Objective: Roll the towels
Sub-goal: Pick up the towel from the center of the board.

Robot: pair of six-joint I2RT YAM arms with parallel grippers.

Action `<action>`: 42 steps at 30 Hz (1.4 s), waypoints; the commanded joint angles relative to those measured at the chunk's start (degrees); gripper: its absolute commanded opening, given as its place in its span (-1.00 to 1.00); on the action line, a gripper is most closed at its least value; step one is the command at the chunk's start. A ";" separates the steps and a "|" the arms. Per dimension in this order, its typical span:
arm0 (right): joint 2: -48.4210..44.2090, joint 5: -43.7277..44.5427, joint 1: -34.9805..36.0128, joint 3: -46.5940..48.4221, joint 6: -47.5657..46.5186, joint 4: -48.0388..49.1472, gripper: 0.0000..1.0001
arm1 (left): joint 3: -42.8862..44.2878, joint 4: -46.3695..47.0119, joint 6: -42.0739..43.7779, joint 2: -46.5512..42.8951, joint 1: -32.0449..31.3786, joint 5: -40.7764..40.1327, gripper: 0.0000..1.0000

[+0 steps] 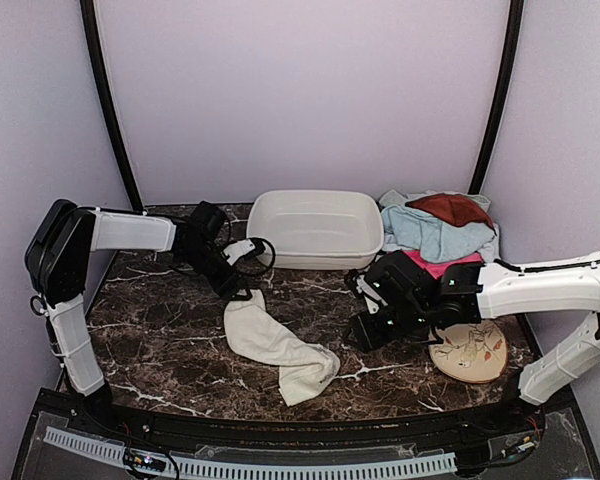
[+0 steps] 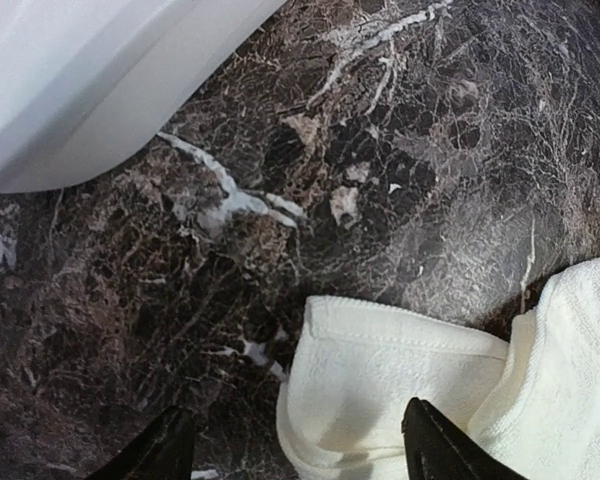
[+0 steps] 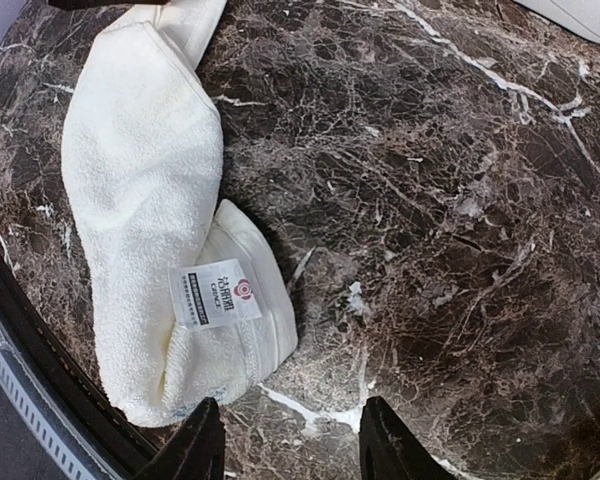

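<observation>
**A:** What's laid out there?

**B:** A dark, white-veined marble-look bench [image 1: 170, 330]. At its back stands a white plastic basin [image 1: 315, 228], rectangular with rounded corners. Heaped against the basin's right-arm end are soft towels: a light blue towel [image 1: 425, 235], a rust-brown towel [image 1: 450, 208] on top, and a pink towel [image 1: 440, 266] at the near edge.

**A:** And the cream towel?

**B:** The cream terry towel [image 1: 275, 345] lies in front of the basin. Its long axis runs diagonally, from below the basin's left front corner down toward the bench's near edge. The near end is folded over and shows a small white label [image 3: 215, 293].

**A:** The grippers?

**B:** The left gripper [image 2: 295, 445] stands wide open astride the towel's basin-side end, not clamped on it. The right gripper [image 3: 285, 440], in front of the basin's right end, is open over bare marble, holding nothing.
</observation>
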 commanded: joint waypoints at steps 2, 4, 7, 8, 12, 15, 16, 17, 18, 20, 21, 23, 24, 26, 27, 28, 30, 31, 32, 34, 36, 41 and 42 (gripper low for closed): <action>-0.73 -0.97 -1.14 -0.46 0.41 3.81 -0.08 | -2.16 -1.95 -0.63 -0.40 -0.58 2.94 0.32; -0.46 -1.25 -1.43 -0.40 0.15 4.78 -0.10 | -1.94 -2.38 -0.51 0.06 -0.72 2.55 0.13; 0.50 -1.35 -1.85 0.41 -0.29 5.67 -0.16 | -0.56 -3.53 -0.43 1.00 -0.71 1.28 -0.35; 0.83 -1.49 -1.91 0.78 -0.45 5.90 -0.18 | -0.26 -3.55 -0.46 0.90 -0.69 0.72 -0.50; 1.89 -1.81 -2.00 1.70 -0.78 6.60 -0.32 | 0.23 -3.88 -0.79 -1.40 -0.67 -0.43 -0.86; 2.06 -1.43 -2.02 2.17 -1.12 6.86 -0.45 | 0.94 -5.72 -1.12 -5.23 -0.66 -1.57 -1.00; 2.10 -1.15 -2.00 2.51 -1.40 6.81 -0.47 | 0.90 -6.41 -0.81 -6.92 -0.58 -2.35 -1.00; 2.29 -0.72 -2.11 3.01 -1.76 6.44 -0.49 | 0.91 -7.15 -0.13 -9.09 -0.50 -3.08 -1.00; 2.56 -0.33 -2.09 3.78 -2.28 5.97 -0.50 | 0.94 -8.39 0.48 -11.34 -0.56 -3.99 -1.00; 3.53 0.56 -2.08 5.61 -3.26 5.03 -0.55 | 0.82 -9.77 1.72 -15.94 -0.27 -5.96 -1.00; 4.22 0.88 -2.13 6.71 -3.83 4.39 -0.57 | 0.39 -10.17 2.33 -18.26 0.00 -6.96 -1.00; 5.67 1.67 -2.04 8.92 -4.84 3.27 -0.58 | -0.85 -10.20 3.48 -24.26 1.11 -8.61 -1.00; 6.49 2.03 -1.96 9.95 -5.36 2.92 -0.58 | -1.49 -10.15 3.99 -26.41 2.00 -9.21 -1.00; 8.59 2.89 -1.70 12.30 -6.36 2.43 -0.53 | -2.75 -10.30 5.05 -30.85 4.27 -9.85 -1.00; 9.86 3.33 -1.58 13.65 -6.90 2.17 -0.50 | -3.24 -10.61 5.48 -32.61 5.33 -9.88 -1.00; 11.17 3.59 -1.48 14.83 -7.38 2.05 -0.46 | -3.58 -11.24 5.73 -34.30 6.75 -9.61 -1.00; 15.27 2.89 -1.29 19.01 -8.13 2.08 -0.33 | -4.41 -12.90 6.12 -37.26 8.81 -8.78 -1.00; 17.07 2.23 -1.15 21.26 -8.65 2.53 -0.26 | -5.94 -13.63 6.75 -38.61 9.21 -9.04 -1.00; 19.20 1.69 -0.92 22.33 -8.83 2.93 -0.23 | -7.51 -14.04 7.56 -39.99 9.24 -9.63 -1.00; 23.25 0.59 -0.41 26.15 -9.18 3.62 -0.16 | -11.73 -14.43 8.91 -42.98 9.26 -10.98 -1.00; 27.24 -0.84 0.11 28.70 -9.47 4.20 -0.07 | -15.53 -13.89 9.51 -45.93 9.36 -13.04 -1.00; 36.86 -2.58 2.35 33.32 -9.12 5.34 0.15 | -18.70 -13.30 8.47 -50.78 9.69 -14.96 -1.00; 38.59 -2.47 2.66 34.27 -8.91 5.31 0.15 | -18.49 -13.48 8.31 -51.16 9.74 -15.06 -1.00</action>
